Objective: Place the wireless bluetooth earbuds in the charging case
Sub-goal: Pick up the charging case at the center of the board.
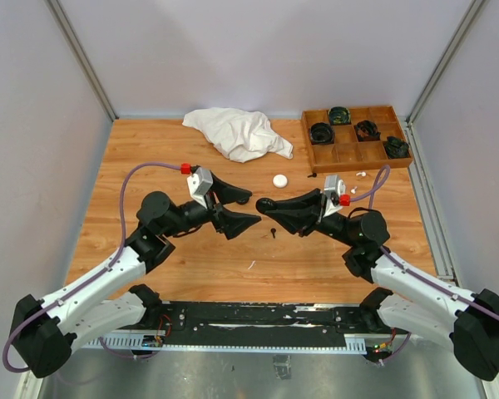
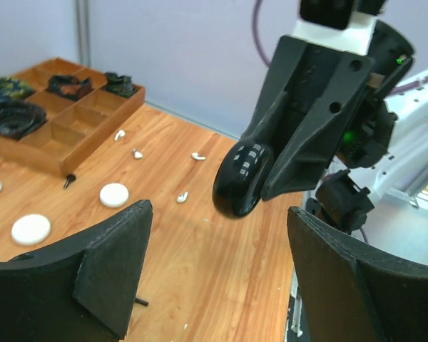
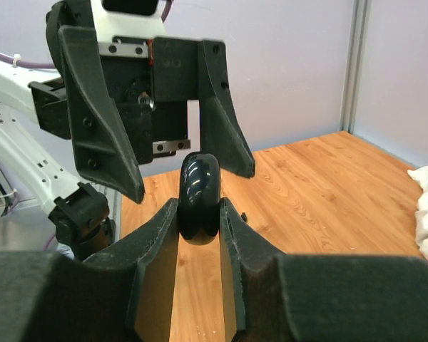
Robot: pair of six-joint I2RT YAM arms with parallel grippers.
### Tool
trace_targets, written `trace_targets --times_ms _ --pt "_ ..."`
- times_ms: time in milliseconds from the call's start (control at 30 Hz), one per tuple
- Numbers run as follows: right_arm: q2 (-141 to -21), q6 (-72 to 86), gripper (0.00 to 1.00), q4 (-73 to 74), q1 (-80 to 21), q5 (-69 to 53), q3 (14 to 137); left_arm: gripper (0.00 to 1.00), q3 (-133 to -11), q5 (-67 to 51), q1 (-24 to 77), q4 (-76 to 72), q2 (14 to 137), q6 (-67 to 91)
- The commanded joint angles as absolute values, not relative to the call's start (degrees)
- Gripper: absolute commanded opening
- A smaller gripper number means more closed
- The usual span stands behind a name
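The right claw (image 3: 200, 221) is clamped on a glossy black charging case (image 3: 200, 182), pinching its two flat faces. The case stands on edge, its long axis roughly level between the fingers, its rounded end jutting forward past the fingertips and its narrow rim facing back along the claw. From above, the case juts from the claw's tip toward the left claw (image 1: 251, 210), which faces it just beside the case with its jaws spread wide and nothing between them. From the left wrist the case hangs level with the gap between those open fingers, apart from both. The earbuds are all outside the case, on the wooden table (image 1: 158, 154). A black earbud (image 1: 273, 231) lies below the right claw's tip on the side nearer the arm bases, its stem pointing toward them. Several white earbuds (image 2: 182, 197) lie scattered beyond the right claw, toward its wrist side, each turned a different way. Two white round cases (image 2: 114, 194) sit flat on the table near them. A compartmented wooden tray (image 1: 355, 160) holding coiled black items stands farther off behind the right claw. A crumpled white cloth (image 1: 237, 131) lies beyond the left claw at the table's far edge.
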State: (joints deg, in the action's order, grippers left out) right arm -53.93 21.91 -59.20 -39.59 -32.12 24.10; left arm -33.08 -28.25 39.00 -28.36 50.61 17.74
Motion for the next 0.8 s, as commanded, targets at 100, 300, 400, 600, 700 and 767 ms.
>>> trace_targets --times_ms 100,300,400,600,700,767 --pt "-52.4 25.26 0.1 -60.04 -38.38 -37.88 26.87 0.77 -38.77 -40.49 38.24 -26.7 51.02 11.47" --pt "-52.56 25.56 0.1 -59.59 -38.4 -40.86 27.87 0.65 -40.63 -42.93 38.23 -23.89 52.88 9.89" --pt "-52.77 25.46 0.1 -59.58 -38.35 -41.44 28.12 0.59 -42.07 -43.62 38.23 -21.44 53.61 8.96" --pt "-53.55 25.23 0.1 -59.49 -38.33 -42.74 28.36 0.4 -42.98 -44.19 38.24 -19.82 53.27 7.83" --pt "-53.71 24.44 0.16 -58.25 -38.37 -43.63 28.73 0.26 -43.98 -44.27 38.24 -16.83 53.35 6.14" --pt "-53.34 22.96 0.22 -55.35 -38.39 -44.56 29.59 0.16 -44.79 -43.45 38.28 -14.01 53.33 4.78"
